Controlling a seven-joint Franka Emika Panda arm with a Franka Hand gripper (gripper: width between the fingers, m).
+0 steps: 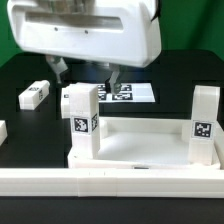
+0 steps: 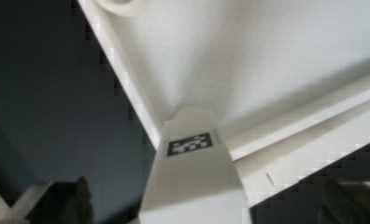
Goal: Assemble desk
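Observation:
The white tabletop [image 1: 140, 148] lies rim up near the front, and in the wrist view [image 2: 235, 60] it fills the far side. Two tagged white legs stand upright in its corner sockets: one at the exterior view's left [image 1: 82, 118], one at the right [image 1: 205, 122]. My gripper [image 1: 87, 78] hangs open just above the left leg, one finger on each side of it. In the wrist view this leg [image 2: 194, 165] runs between my dark fingers [image 2: 57, 200], with a gap on both sides of my gripper [image 2: 200, 208]. It holds nothing.
A loose tagged leg [image 1: 35, 95] lies on the black table at the exterior view's left, and another shows just behind the left standing leg. The marker board [image 1: 135, 94] lies behind my fingers. A long white border rail [image 1: 110, 185] runs along the front.

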